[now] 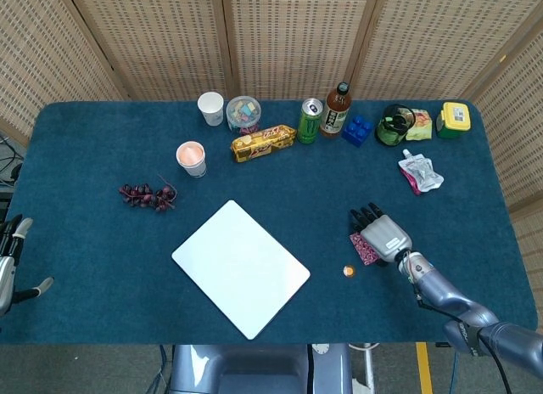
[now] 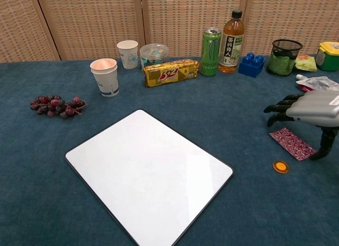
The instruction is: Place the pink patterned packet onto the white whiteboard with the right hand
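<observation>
The pink patterned packet [image 1: 366, 249] [image 2: 292, 143] lies flat on the blue cloth, right of the white whiteboard [image 1: 240, 267] [image 2: 148, 172]. My right hand [image 1: 383, 233] [image 2: 312, 108] hovers just above the packet's right part, palm down, with its fingers spread toward the board and its thumb pointing down beside the packet's right edge. It holds nothing. In the head view the hand covers part of the packet. My left hand [image 1: 12, 260] is held above the far left table edge, fingers apart and empty.
A small orange disc [image 1: 348, 271] [image 2: 280, 166] lies just in front of the packet. Grapes [image 1: 148, 194] lie left of the board. Cups, a yellow snack pack [image 1: 263, 143], a can, a bottle, a blue brick and a mesh cup line the back. A pouch [image 1: 420, 172] lies behind the right hand.
</observation>
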Controlling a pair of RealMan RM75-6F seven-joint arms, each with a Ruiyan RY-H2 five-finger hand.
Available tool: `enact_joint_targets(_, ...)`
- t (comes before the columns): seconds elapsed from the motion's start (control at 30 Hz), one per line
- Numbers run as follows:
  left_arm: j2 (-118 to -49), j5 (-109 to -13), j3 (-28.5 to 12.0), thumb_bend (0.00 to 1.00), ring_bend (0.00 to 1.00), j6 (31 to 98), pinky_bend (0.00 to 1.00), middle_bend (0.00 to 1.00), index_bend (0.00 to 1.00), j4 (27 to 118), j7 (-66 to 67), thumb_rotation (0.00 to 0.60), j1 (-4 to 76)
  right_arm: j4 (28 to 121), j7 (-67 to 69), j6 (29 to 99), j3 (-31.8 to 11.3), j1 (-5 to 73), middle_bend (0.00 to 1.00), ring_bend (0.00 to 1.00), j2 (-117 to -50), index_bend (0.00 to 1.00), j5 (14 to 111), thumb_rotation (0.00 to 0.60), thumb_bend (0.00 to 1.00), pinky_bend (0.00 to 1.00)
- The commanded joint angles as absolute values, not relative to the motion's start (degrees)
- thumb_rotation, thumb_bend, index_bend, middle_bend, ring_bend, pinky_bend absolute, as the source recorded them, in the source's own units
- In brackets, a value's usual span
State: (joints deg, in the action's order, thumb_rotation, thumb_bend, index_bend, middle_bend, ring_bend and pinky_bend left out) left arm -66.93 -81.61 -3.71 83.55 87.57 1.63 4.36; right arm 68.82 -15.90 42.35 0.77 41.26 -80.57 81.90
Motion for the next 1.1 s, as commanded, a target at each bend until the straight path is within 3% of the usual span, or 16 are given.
enact_joint_targets(0.03, -66.9, -81.6, -3.7, 0.00, 0.00, 83.6, 0.00, 0.00, 0.00, 87.6, 1.6, 0.600, 4.4, 68.1, -15.2, 42.3, 1.0, 41.2, 0.00, 0.00, -81.0, 0.16, 82.2, 0.600, 0.00, 0.00)
enact_joint_targets(0.43, -67.0, -81.6, -3.6, 0.00, 0.00, 83.5, 0.00, 0.00, 0.00, 87.5, 1.5, 0.600, 4.4, 67.4, -12.4, 42.1, 1.4, 41.2, 0.00, 0.00, -81.6, 0.46, 82.6, 0.600, 0.09, 0.00)
enact_joint_targets(0.67, -66.9, -81.7, -3.6, 0.00, 0.00, 83.5, 0.00, 0.00, 0.00, 87.5, 1.5, 0.600, 4.5, 68.2, -9.8, 43.1, 1.1, 41.0, 0.00, 0.00, -81.2, 0.52, 83.2, 0.600, 0.14, 0.00)
enact_joint_targets(1.1, -66.8, -81.8, -3.5, 0.00, 0.00, 83.6, 0.00, 0.00, 0.00, 87.5, 1.3, 0.600, 4.4, 68.7, -7.1, 44.5, 1.2, 41.0, 0.00, 0.00, -80.6, 0.54, 84.7, 0.600, 0.21, 0.00)
